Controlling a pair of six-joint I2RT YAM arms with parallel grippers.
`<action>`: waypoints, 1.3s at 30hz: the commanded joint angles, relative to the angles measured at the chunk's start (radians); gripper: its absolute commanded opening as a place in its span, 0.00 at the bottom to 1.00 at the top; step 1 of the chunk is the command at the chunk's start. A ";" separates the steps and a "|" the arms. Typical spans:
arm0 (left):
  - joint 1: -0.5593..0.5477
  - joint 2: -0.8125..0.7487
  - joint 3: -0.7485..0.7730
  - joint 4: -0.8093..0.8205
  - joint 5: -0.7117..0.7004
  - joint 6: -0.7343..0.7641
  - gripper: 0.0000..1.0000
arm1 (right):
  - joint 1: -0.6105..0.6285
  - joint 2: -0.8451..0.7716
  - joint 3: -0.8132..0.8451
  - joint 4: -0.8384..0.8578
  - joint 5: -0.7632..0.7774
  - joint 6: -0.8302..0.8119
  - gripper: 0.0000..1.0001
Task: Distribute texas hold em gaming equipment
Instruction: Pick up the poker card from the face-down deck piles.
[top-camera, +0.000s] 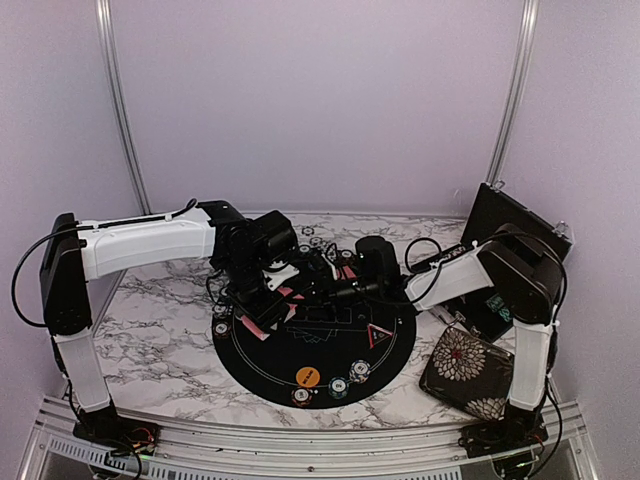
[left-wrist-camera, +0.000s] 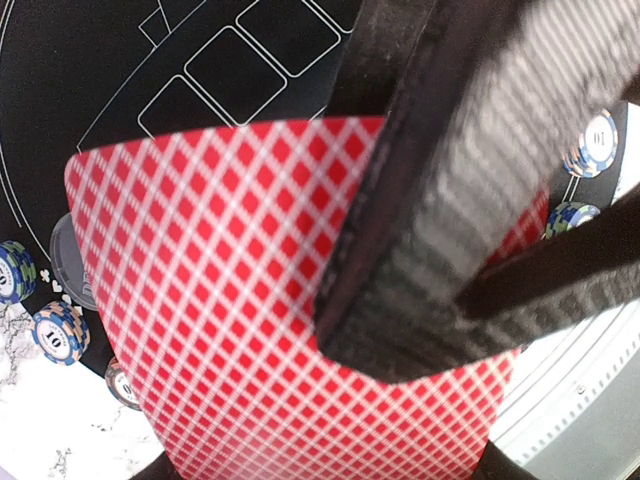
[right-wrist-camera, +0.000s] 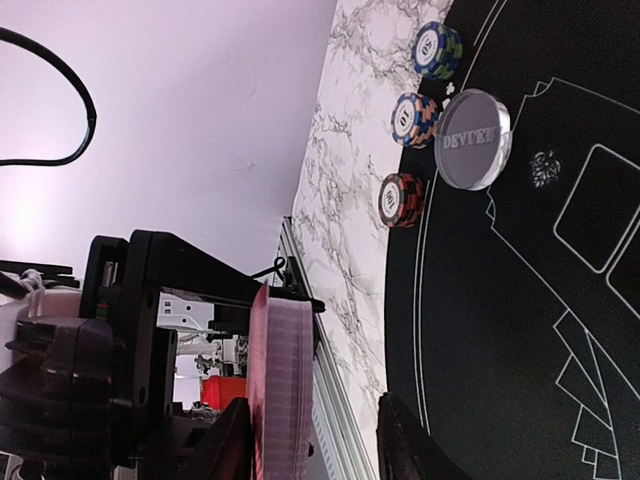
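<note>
Deck (left-wrist-camera: 230, 300) pinched at edges by left gripper (left-wrist-camera: 320, 470), held above mat (top-camera: 330, 372). Right gripper (right-wrist-camera: 315, 445) spread, straddling deck, one finger (left-wrist-camera: 420, 250) across its back. Cards light, thin, slick, bendy: peel single off by edge, pinch gently

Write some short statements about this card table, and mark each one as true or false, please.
1. The left jaws are shut on a stack of red-backed cards. True.
2. The orange disc lies on the bare marble table. False: it lies on the black round mat, close to the mat's near edge.
3. The flowered pouch lies to the right of the mat. True.
4. The red-edged triangle sits on top of the pouch. False: it lies on the mat, apart from the pouch.
5. Three chip stacks stand in a row next to a silver disc. True.
</note>
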 joint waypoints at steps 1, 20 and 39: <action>-0.004 -0.020 0.014 -0.020 -0.006 0.013 0.46 | -0.011 -0.042 -0.009 -0.003 0.016 0.002 0.41; -0.005 -0.017 0.009 -0.020 -0.008 0.011 0.46 | -0.023 -0.094 -0.037 0.004 0.018 0.009 0.34; -0.005 -0.010 0.007 -0.020 -0.008 0.012 0.46 | -0.031 -0.128 -0.061 0.012 0.018 0.022 0.14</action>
